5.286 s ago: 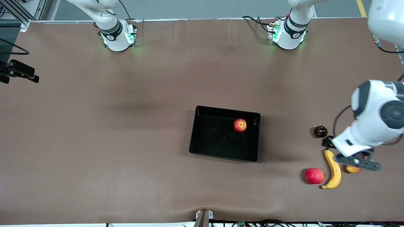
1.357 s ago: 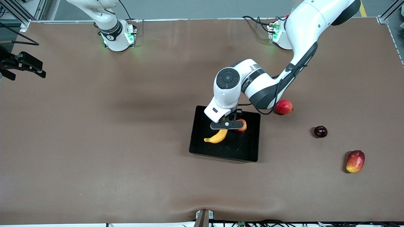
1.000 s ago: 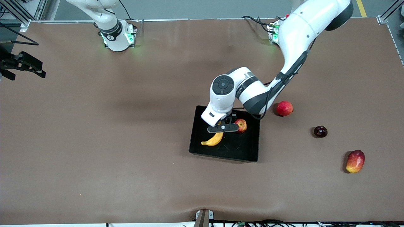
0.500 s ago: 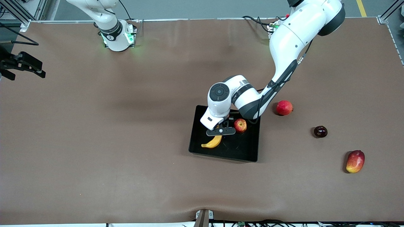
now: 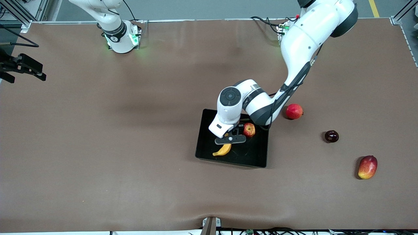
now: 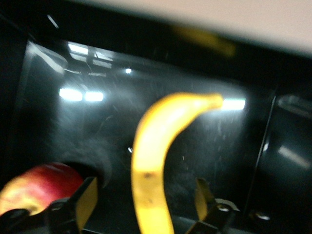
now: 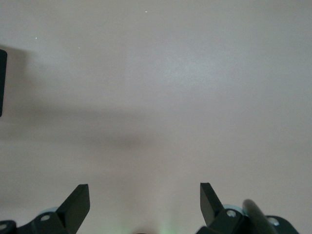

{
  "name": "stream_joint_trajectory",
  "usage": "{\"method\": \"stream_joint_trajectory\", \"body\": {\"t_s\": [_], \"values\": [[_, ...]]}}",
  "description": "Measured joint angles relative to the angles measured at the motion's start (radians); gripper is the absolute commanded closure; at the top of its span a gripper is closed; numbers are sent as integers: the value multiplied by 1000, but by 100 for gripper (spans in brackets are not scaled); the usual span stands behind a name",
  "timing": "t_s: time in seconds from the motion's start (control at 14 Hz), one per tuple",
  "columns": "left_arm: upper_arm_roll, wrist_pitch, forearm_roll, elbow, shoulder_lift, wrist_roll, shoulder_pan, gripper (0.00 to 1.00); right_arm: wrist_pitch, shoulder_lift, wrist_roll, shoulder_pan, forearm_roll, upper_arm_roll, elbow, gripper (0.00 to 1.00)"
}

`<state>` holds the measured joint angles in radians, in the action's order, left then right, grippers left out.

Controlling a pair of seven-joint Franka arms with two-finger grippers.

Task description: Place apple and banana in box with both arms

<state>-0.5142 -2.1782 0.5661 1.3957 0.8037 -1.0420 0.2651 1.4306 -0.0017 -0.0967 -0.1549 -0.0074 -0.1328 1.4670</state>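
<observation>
The black box (image 5: 252, 154) lies mid-table. The apple (image 5: 249, 130) sits in it near the wall toward the left arm's end. The banana (image 5: 222, 150) lies on the box floor, beside the apple and nearer to the front camera. My left gripper (image 5: 230, 139) hangs low over the box, open, its fingers on either side of the banana without touching it. In the left wrist view the banana (image 6: 151, 161) runs between the fingers of the left gripper (image 6: 145, 195), with the apple (image 6: 39, 187) beside one finger. My right gripper (image 5: 23, 67) waits open over bare table (image 7: 145, 202).
A pink-red round fruit (image 5: 294, 111) lies just outside the box toward the left arm's end. A dark round fruit (image 5: 331, 136) and a red-and-yellow mango (image 5: 367, 166) lie farther toward that end.
The left arm carried the banana from the table's left-arm end into the box. Its fingers now stand apart and the banana lies on the box floor. The right arm has moved only slightly.
</observation>
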Motion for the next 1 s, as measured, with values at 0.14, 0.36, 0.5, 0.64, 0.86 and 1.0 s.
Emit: {"method": "stream_joint_trajectory", "body": {"t_s": [0.14, 0.36, 0.5, 0.64, 0.86, 1.0], "values": [[-2, 53, 0, -11, -89, 28, -54, 0, 0, 0, 0, 0, 0, 0, 0, 0], [-2, 152, -1, -8, -220, 117, -147, 0, 1, 0, 0, -2, 0, 0, 0, 0], [-2, 211, -2, -5, -275, 182, -208, 0, 1, 0, 0, -5, 2, 0, 1, 0], [-2, 280, -20, -5, -316, 306, -273, 0, 1, 0, 0, -8, 3, 1, 1, 0], [-1, 309, -149, -5, -378, 529, -409, 0, 1, 0, 0, -10, 6, 1, 3, 0], [-2, 353, -214, -5, -419, 638, -496, 0, 1, 0, 0, -11, 6, 1, 4, 0]]}}
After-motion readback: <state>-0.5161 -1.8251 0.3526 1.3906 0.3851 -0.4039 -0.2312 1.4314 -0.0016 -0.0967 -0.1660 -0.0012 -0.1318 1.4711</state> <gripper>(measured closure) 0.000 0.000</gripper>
